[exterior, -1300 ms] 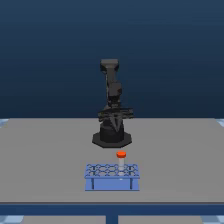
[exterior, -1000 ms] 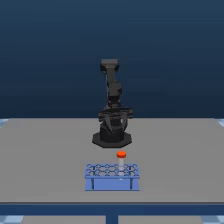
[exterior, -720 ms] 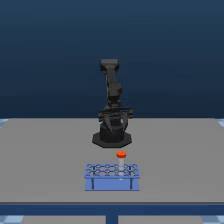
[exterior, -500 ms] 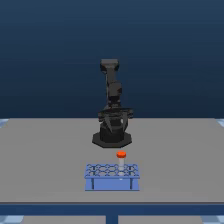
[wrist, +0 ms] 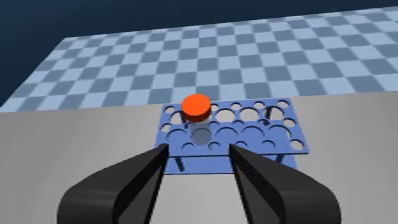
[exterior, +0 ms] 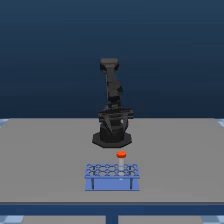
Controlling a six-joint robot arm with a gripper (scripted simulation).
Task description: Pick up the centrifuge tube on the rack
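Gripper (wrist: pixel 199 146) open, empty, just short of rack (wrist: pixel 266 139). Tube (wrist: pixel 195 106) upright in a rack hole, orange cap above it.

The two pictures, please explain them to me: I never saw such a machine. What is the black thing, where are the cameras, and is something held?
The black thing is a robot arm standing on a grey table. One picture comes from a camera placed away from the arm. The other comes from a camera on the arm's wrist, looking down past its gripper, whose two dark fingers stand apart. In front of the arm sits a light-blue rack with rows of round holes. A centrifuge tube with an orange-red cap stands in one hole. Nothing is held: the gripper is open and apart from the tube.
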